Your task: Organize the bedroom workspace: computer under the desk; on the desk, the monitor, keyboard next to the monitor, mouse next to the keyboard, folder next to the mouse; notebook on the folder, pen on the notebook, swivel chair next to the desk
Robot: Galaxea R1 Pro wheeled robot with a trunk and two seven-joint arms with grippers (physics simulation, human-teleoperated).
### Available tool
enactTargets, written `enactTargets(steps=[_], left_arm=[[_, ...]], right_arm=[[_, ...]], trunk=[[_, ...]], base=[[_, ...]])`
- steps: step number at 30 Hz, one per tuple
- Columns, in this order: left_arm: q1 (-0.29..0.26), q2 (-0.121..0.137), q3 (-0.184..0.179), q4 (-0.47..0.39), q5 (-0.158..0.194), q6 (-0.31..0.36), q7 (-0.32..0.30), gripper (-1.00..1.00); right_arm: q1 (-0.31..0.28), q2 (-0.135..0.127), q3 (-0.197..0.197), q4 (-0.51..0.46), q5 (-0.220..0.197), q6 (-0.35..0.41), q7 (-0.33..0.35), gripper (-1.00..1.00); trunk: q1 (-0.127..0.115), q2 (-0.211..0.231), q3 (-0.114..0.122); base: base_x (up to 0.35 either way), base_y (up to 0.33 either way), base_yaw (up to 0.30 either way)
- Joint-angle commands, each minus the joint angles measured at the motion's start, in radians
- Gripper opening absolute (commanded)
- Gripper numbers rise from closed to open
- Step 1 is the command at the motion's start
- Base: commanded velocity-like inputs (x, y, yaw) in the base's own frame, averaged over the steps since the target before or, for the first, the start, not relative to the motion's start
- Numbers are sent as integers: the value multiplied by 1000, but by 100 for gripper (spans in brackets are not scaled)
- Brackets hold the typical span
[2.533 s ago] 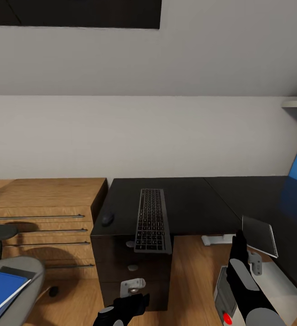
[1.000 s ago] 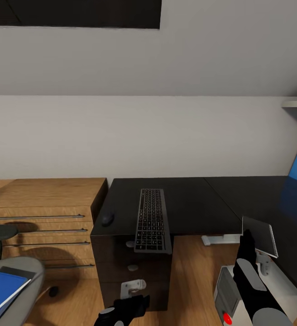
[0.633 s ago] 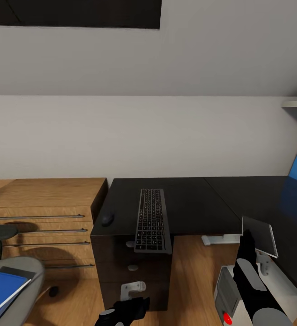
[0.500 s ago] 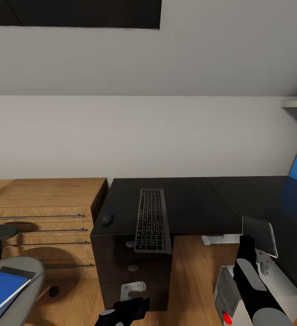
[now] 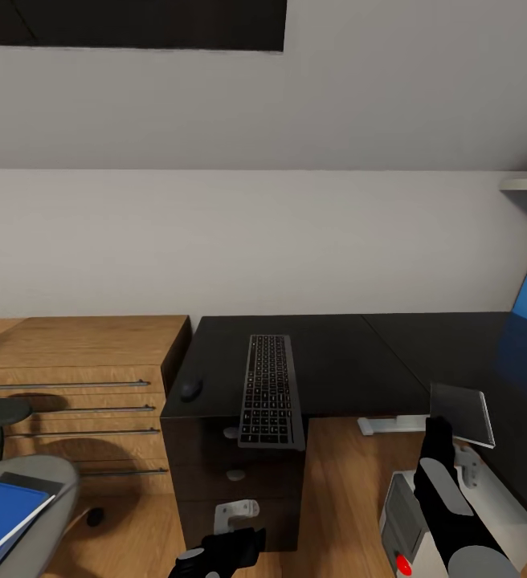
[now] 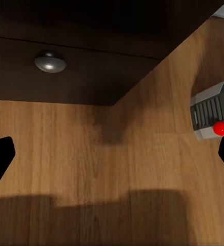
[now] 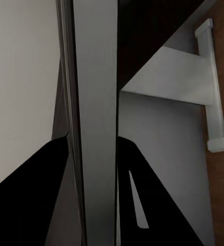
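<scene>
Grey notebook (image 5: 462, 414) now tilted flatter, right jaws clamped on it; left jaws apart.

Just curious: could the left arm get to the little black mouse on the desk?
Probably yes. The left gripper is open, low before the drawers; the mouse lies uncovered near the desk edge beside the keyboard. It must rise first. The right gripper holds a flat grey panel.

Home workspace: black desk (image 5: 336, 361), keyboard (image 5: 270, 391), wooden drawers (image 5: 71, 401)
</scene>
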Motion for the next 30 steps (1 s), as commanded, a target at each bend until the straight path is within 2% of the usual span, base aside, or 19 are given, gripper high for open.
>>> enactTargets(steps=[1, 30], left_arm=[[-1, 0, -2, -1, 10, 1, 10, 100], [-1, 2, -2, -1, 10, 0, 11, 100]], right_arm=[[0, 0, 1, 0, -13, -4, -2, -100], [0, 4, 15, -7, -16, 7, 1, -100]], trunk=[[0, -1, -1], [0, -1, -1]], base=[[0, 0, 0], [0, 0, 0]])
